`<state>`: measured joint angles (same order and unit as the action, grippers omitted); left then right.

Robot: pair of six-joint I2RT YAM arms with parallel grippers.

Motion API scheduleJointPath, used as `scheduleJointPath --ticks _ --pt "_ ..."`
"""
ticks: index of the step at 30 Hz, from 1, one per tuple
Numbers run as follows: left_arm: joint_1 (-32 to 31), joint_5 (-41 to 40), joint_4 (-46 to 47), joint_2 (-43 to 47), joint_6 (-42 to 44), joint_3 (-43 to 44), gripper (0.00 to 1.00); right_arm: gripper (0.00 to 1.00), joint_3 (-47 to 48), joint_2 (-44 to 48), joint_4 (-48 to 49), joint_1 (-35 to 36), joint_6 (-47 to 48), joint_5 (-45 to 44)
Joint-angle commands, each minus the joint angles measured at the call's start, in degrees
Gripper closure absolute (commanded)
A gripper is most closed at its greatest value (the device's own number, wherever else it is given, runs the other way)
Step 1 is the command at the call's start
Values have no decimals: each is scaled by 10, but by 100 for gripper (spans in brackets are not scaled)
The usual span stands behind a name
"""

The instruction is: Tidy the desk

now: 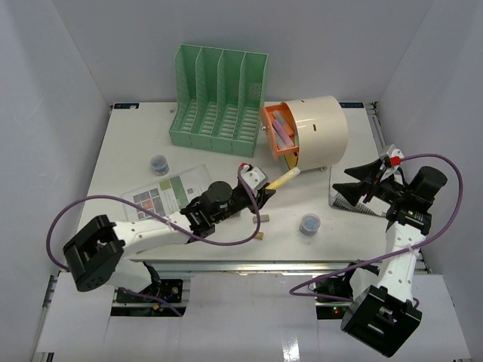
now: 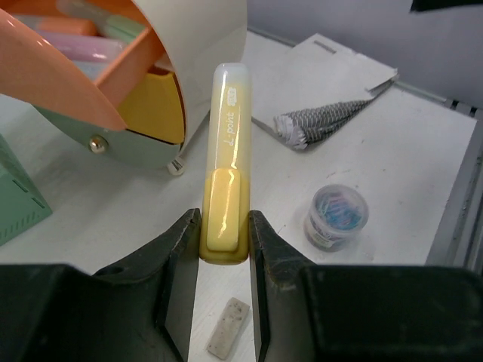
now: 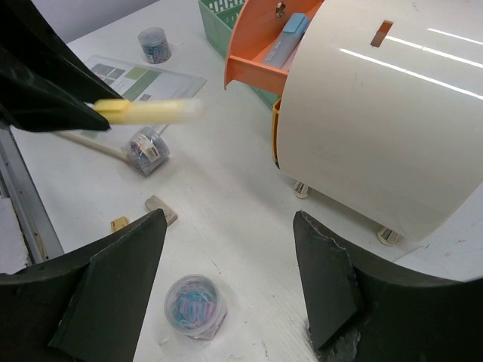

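A yellow highlighter (image 2: 226, 151) is pinched at its cap between the fingers of my left gripper (image 2: 224, 226), which is shut on it. The highlighter (image 1: 285, 179) points toward the cream drawer box (image 1: 317, 128), its tail just short of the box's lower front. The box's orange drawer (image 1: 278, 132) stands open with pastel highlighters inside. Over the right side of the white desk (image 1: 226, 162), my right gripper (image 1: 361, 181) is open and holds nothing. In the right wrist view this gripper (image 3: 230, 226) hangs above the desk beside the box (image 3: 377, 113).
A green file rack (image 1: 219, 98) stands at the back. Three tubs of small items (image 1: 309, 223) (image 1: 159, 164), a printed sheet (image 1: 170, 192), an eraser (image 1: 263, 218) and a small brass piece (image 1: 259, 236) lie on the desk. A grey patterned folded item (image 2: 324, 121) lies at the right.
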<state>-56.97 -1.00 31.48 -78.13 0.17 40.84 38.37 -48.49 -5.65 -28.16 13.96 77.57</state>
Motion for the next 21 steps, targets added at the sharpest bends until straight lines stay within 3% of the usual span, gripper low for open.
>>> scheduleJointPath --ticks 1,5,9,12,15,21 --pt "3 -29 -76 65 -13 38 98 26 0 1 9 -2 6 8" --pt "31 -74 -154 25 -58 155 100 26 0 1 8 -2 7 4" --pt "85 -98 -308 -61 -183 338 100 26 -1 3 8 -3 7 -1" --pt "89 -141 -360 -109 -211 399 100 26 -1 4 6 -3 9 -3" --pt "89 -194 -455 -162 -269 517 100 26 0 5 7 -3 8 -2" --pt "89 -175 -536 -231 -308 612 100 26 0 8 6 -3 5 0"
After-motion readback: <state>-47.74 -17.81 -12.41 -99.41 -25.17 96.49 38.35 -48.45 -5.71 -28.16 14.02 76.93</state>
